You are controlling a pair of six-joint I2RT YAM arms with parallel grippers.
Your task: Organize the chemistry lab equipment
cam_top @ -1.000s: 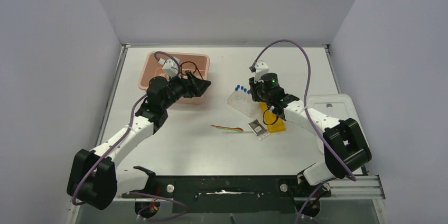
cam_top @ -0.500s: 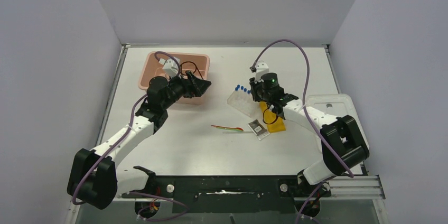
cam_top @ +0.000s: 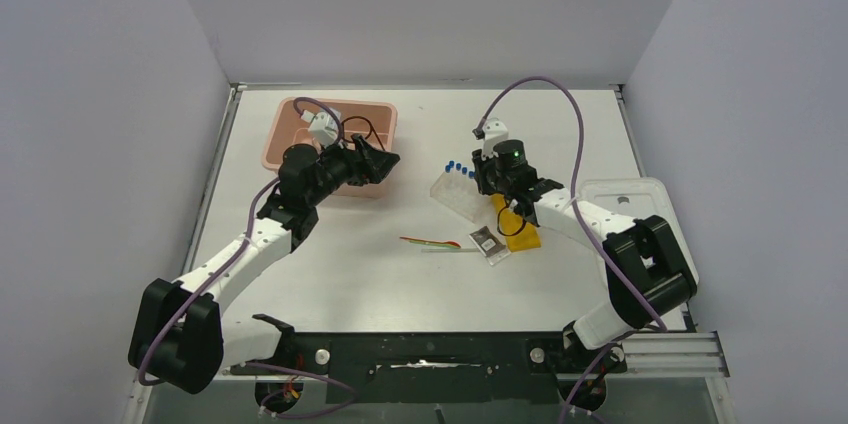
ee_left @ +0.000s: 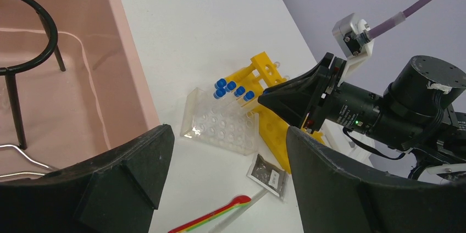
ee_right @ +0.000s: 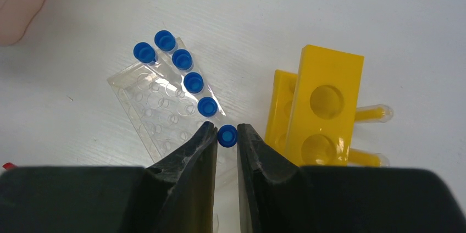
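Observation:
My right gripper [cam_top: 492, 184] [ee_right: 227, 129] is shut on the blue cap of a clear tube [ee_right: 227, 136] at the back right corner of the clear tube rack [cam_top: 455, 194] [ee_right: 159, 106]. Several more blue-capped tubes [ee_right: 182, 59] stand along the rack's edge. The yellow holed rack [cam_top: 520, 229] [ee_right: 327, 104] lies beside it. My left gripper [cam_top: 383, 160] [ee_left: 229, 132] is open and empty over the right rim of the pink tub. The black wire ring [ee_left: 48, 35] and metal tongs [ee_left: 16, 153] lie in the tub. Thin coloured sticks [cam_top: 432, 241] [ee_left: 211, 216] lie mid-table.
The pink tub [cam_top: 290, 139] [ee_left: 129, 73] stands at the back left. A white lid [cam_top: 640, 199] lies at the right edge. A small grey packet [cam_top: 487, 242] [ee_left: 267, 173] lies between the sticks and the yellow rack.
The right arm's elbow has shifted slightly left. Both grippers stay almost where they were.

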